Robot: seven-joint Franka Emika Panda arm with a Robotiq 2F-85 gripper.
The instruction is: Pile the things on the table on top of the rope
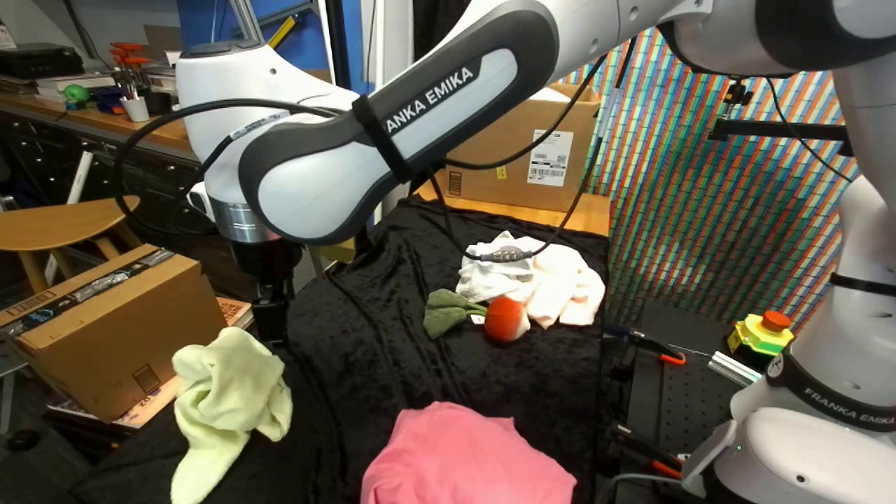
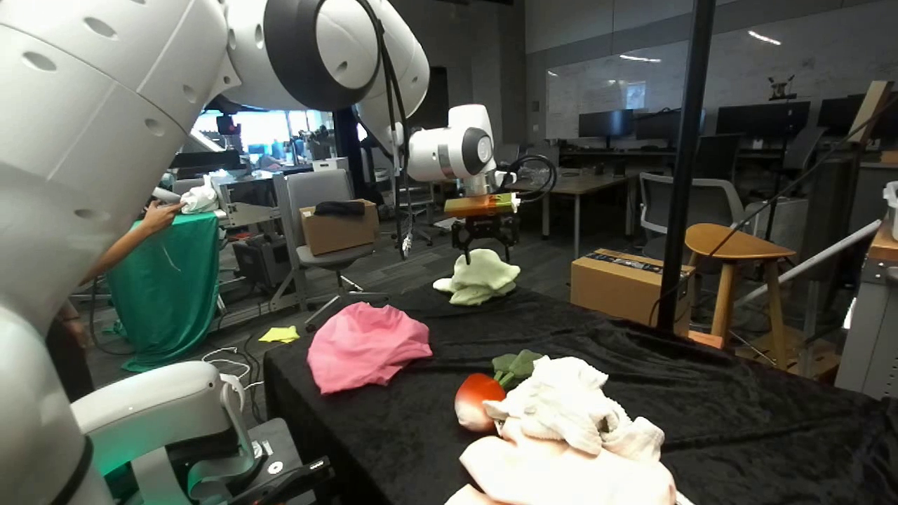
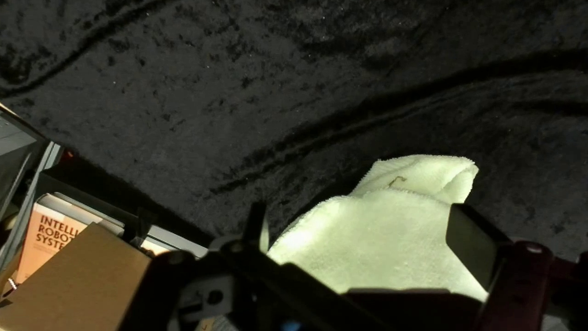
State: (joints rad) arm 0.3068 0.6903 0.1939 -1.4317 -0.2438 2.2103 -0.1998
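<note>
- A black-covered table [image 1: 392, 371] is stretching below me.
- A pink cloth [image 1: 462, 458] is lying well apart from my fingers [image 3: 473, 243].
- A pale green cloth [image 3: 381, 239] is lying crumpled, showing between my fingers in the wrist view.
- My fingers are standing wide apart.

Got a taped cardboard box [image 2: 610, 294] near the claw [image 2: 488, 259], a wooden stool [image 2: 736, 239] farther out, plus a labeled box [image 1: 514, 190] well away from the claw.

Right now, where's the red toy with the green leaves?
In an exterior view, the red toy lies on the black cloth, just left of the crumpled white cloth, with the pink cloth farther left.
</note>
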